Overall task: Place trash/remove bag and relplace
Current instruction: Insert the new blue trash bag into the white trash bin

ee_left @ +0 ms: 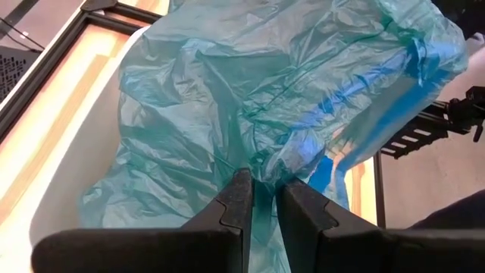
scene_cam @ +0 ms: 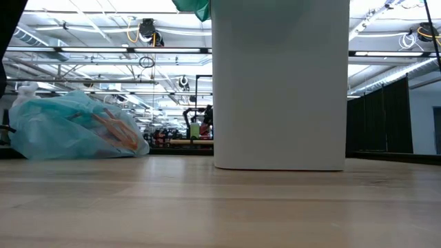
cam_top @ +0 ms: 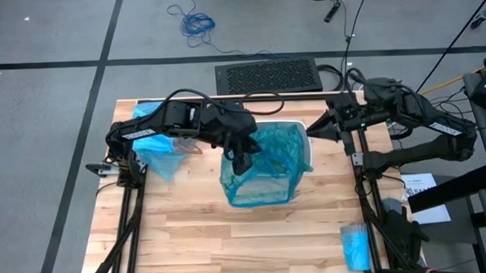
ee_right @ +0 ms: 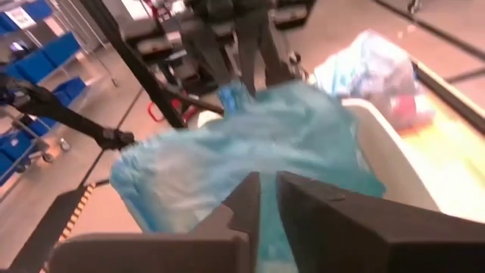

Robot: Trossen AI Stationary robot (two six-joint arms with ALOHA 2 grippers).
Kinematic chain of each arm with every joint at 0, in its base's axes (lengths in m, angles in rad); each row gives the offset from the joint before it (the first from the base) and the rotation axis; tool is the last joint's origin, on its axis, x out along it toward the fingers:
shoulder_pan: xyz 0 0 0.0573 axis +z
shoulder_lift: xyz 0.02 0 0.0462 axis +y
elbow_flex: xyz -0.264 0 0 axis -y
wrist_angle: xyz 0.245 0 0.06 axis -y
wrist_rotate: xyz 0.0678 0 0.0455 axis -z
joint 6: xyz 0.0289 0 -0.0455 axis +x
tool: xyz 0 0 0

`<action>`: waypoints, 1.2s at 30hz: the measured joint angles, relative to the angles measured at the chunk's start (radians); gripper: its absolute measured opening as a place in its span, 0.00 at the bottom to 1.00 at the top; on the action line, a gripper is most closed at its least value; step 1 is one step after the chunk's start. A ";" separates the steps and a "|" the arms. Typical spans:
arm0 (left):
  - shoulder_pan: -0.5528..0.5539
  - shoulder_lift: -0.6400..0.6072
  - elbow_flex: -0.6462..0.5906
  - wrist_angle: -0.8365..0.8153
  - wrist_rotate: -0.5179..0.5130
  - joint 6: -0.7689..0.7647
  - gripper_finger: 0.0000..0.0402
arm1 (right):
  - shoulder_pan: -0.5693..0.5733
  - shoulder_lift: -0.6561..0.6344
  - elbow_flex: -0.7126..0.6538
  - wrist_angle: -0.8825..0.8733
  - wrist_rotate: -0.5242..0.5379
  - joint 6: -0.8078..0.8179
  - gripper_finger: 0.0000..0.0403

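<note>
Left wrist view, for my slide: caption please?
Left end effector pinching teal bag over the white bin.

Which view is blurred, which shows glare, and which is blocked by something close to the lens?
Right wrist view: motion-smeared over the teal bag. Low view: bright ceiling lights glare behind the white bin, which blocks the middle. Left wrist view: sharp, left gripper pinching the bag. High view: evenly lit.

Grey floor (cam_top: 45,46) crossed by dark lines, with a coiled blue cable (cam_top: 197,24) and a black perforated mat (cam_top: 267,76) beyond the pale wooden table (cam_top: 197,227). Behind, a hall with ceiling trusses (scene_cam: 103,48), strip lights and blue bins (ee_right: 45,53) on shelving
</note>
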State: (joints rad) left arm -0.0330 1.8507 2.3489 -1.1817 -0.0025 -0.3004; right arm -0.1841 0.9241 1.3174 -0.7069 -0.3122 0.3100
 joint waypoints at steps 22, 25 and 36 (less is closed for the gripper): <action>0.062 0.004 0.001 0.085 -0.040 0.045 0.14 | 0.000 0.017 0.002 0.123 0.022 -0.064 0.00; 0.074 0.009 0.001 0.106 -0.038 0.048 0.14 | 0.000 0.031 0.002 0.096 0.022 -0.064 0.00; 0.092 0.032 0.002 0.150 -0.010 0.081 0.14 | 0.000 0.164 0.002 -0.089 0.022 -0.095 0.00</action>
State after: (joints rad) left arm 0.0585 1.8832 2.3505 -1.0320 -0.0128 -0.2199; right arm -0.1837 1.0882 1.3190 -0.7955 -0.2905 0.2152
